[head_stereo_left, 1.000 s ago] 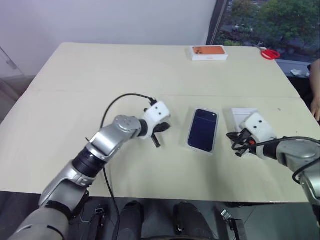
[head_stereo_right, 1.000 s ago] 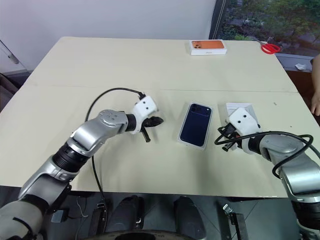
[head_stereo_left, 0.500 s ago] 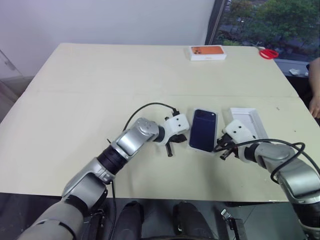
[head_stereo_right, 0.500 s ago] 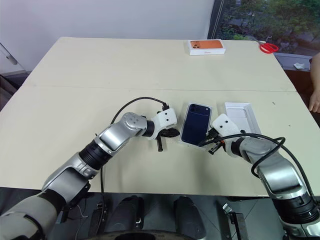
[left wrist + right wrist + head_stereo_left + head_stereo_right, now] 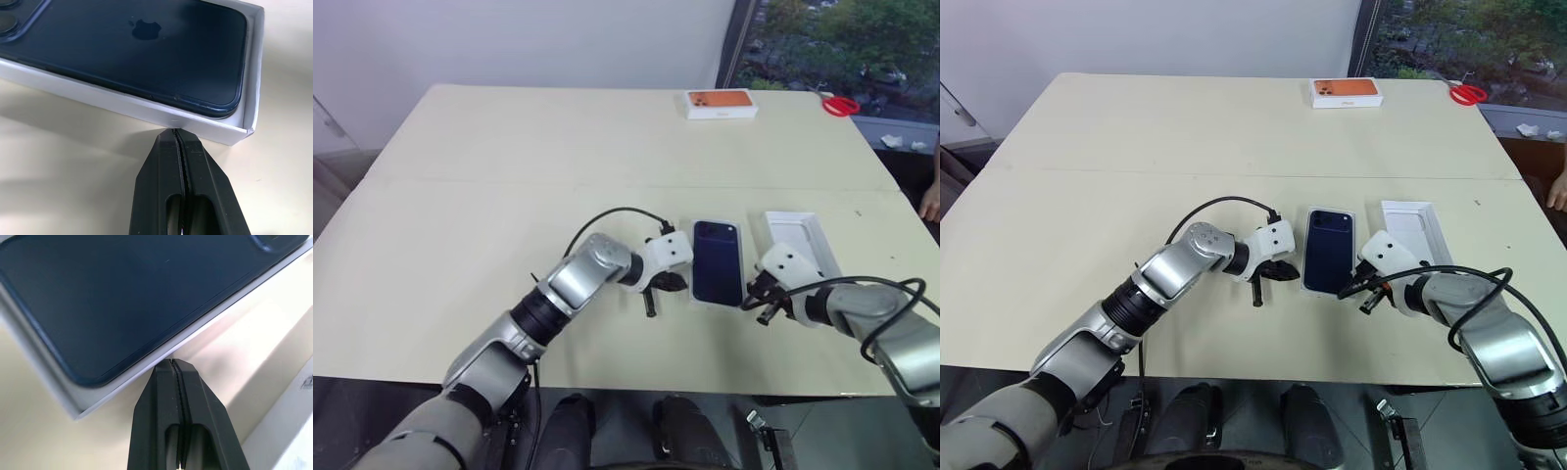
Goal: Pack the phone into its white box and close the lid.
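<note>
The dark navy phone (image 5: 717,262) lies back up inside its white box (image 5: 122,105) at the table's middle front. My left gripper (image 5: 176,134) is shut, its tip at the box's left wall near the front corner. My right gripper (image 5: 172,363) is also shut, with its tip against the box's right wall. Just right of the box, beyond the right gripper, the lid (image 5: 800,238) lies flat with its white inside facing up.
An orange-topped box (image 5: 722,103) sits at the table's far edge, with red scissors (image 5: 843,105) to its right. A person's hand (image 5: 932,201) shows at the right border. The table's front edge (image 5: 636,377) runs close below both grippers.
Both shut grippers have closed in on the box, the left moving right and the right moving left. The box with the phone now lies straighter.
</note>
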Controlling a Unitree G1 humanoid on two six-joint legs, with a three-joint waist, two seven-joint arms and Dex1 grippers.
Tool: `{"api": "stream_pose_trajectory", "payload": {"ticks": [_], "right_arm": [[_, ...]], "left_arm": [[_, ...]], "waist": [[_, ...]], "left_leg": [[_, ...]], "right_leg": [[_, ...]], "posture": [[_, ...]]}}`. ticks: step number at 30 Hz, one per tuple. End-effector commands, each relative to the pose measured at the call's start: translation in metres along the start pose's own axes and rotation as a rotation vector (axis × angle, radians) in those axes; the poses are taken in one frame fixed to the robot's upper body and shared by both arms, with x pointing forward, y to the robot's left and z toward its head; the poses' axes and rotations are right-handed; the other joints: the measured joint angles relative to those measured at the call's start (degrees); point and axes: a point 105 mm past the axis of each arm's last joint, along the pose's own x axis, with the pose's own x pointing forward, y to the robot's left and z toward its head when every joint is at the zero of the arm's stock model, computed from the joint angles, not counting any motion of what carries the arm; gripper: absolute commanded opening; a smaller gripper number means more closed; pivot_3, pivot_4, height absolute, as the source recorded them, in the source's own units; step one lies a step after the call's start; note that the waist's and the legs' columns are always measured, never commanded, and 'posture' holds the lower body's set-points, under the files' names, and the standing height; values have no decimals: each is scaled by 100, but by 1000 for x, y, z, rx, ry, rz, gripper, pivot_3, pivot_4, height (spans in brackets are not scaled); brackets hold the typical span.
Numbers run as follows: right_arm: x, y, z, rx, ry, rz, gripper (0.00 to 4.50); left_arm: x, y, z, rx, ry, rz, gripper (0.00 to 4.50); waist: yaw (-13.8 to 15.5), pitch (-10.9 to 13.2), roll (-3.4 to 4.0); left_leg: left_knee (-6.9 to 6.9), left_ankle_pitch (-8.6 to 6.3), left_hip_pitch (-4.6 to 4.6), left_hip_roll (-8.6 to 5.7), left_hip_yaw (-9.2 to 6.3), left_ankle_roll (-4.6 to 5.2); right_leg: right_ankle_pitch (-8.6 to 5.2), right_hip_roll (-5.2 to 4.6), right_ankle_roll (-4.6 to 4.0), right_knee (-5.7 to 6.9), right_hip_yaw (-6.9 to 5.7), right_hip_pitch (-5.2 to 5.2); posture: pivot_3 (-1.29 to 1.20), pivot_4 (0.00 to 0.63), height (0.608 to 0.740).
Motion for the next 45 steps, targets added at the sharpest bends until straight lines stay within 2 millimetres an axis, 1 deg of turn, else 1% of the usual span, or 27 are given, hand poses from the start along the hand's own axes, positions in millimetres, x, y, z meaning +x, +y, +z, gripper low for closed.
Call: {"api": "stream_pose_trajectory", "payload": {"ticks": [1, 5, 8, 13, 20, 25, 30, 35, 36, 37, 38, 39, 40, 41, 42, 43, 44, 45], "right_arm": [[-10, 12, 16, -69, -72, 62, 0], [-15, 15, 12, -84, -61, 87, 0], [-17, 13, 10, -84, -52, 82, 0], [-18, 12, 8, -85, -50, 79, 0], [-20, 5, 6, -85, -41, 55, 0], [-30, -9, -1, -93, -4, 2, 0], [-35, -14, -3, -95, 4, -8, 0], [-35, -14, -4, -96, 3, -8, 0], [-40, -25, 7, -52, -38, -46, 0], [-43, -35, 16, 0, -76, -83, 536], [-45, -42, 23, 37, -102, -104, 811], [-46, -45, 27, 61, -115, -114, 1266], [-43, -52, 27, 105, -104, -156, 1685], [-42, -57, 27, 137, -93, -185, 2235], [-40, -63, 27, 175, -83, -213, 2650], [-39, -66, 28, 200, -76, -230, 3177], [-39, -66, 31, 210, -76, -224, 3602], [-38, -66, 33, 217, -75, -219, 3602]], "left_arm": [[6, -25, 19, 54, -48, -106, 42], [6, -30, 19, 36, -43, -129, 42], [6, -33, 19, 38, -34, -141, 42], [6, -33, 20, 34, -32, -144, 42], [6, -31, 20, 35, -29, -138, 42], [-12, -14, 17, -4, -52, -78, 42], [-21, -9, 15, -17, -61, -50, 42], [-22, -8, 15, -19, -62, -47, 42], [-40, 1, 14, -11, -111, 2, 42], [-59, 7, 13, 16, -155, 49, 0], [-73, 10, 11, 39, -182, 82, 0], [-80, 12, 11, 56, -197, 100, 0], [-87, 11, 10, 82, -220, 114, 0], [-91, 11, 9, 99, -235, 124, 0], [-96, 11, 7, 100, -255, 132, 0], [-100, 11, 6, 99, -268, 137, 0], [-106, 13, 2, 106, -283, 157, 0], [-110, 14, -1, 115, -293, 171, 0]], "waist": [[-3, 0, 0], [-2, 0, 1], [-2, 0, 1], [-2, 0, 2], [-1, 0, 2], [-1, 0, 2], [-4, 0, 3], [9, 0, 2], [2, 0, 2], [-25, 3, 7], [-109, 4, 9], [-133, 4, 18], [-140, 4, 20], [-131, 2, 23], [-115, 1, 24], [-76, 1, 25], [-27, 1, 26], [7, 2, 28]], "left_leg": [[0, 0, 0, 0, 0, 0], [0, 0, 1, 0, 0, 0], [0, 0, 1, 0, 0, 0], [1, 0, 1, 0, 0, 0], [1, 0, 1, 0, 0, 0], [1, 0, 1, 0, 0, 0], [1, 0, 4, 3, 0, 0], [3, 0, 4, 3, 0, 0], [3, 0, 4, 3, 0, 0], [3, 0, 4, 3, 1, 0], [3, 0, 4, 5, 6, 0], [-2, -1, 16, 21, 8, 1], [-4, 0, 16, 20, 3, 1], [-5, 0, 20, 20, 3, 1], [-6, 0, 18, 22, -3, 0], [-5, 0, 18, 22, -2, 0], [-5, 0, 16, 19, 1, 0], [-3, 0, 12, 15, 3, 1]], "right_leg": [[0, 0, 0, 0, 0, 0], [0, 0, 0, 2, 0, 0], [0, 0, 0, 2, 0, 0], [0, 0, 0, 2, 0, 1], [0, 0, 0, 2, 0, 0], [0, 0, 0, 2, 0, 1], [0, 2, 0, 3, 0, 1], [0, 2, 0, 3, 1, 3], [0, 2, 0, 3, 1, 4], [0, 2, 0, 3, 1, 3], [0, 2, 0, 5, 6, -2], [2, 14, -3, 11, 27, -6], [2, 17, -4, 15, 26, -4], [1, 20, -4, 19, 18, -4], [1, 20, -5, 18, 7, -1], [0, 20, -5, 17, 7, -1], [0, 15, -5, 15, 8, -2], [0, 10, -4, 12, 9, -2]], "posture": [[0, 150, 726], [0, 150, 726], [0, 150, 726], [0, 150, 726], [0, 150, 726], [0, 150, 726], [0, 150, 726], [0, 150, 726], [0, 150, 726], [0, 150, 726], [0, 150, 726], [0, 150, 726], [0, 150, 726], [0, 150, 726], [0, 150, 726], [0, 150, 726], [0, 150, 726], [0, 150, 726]]}}
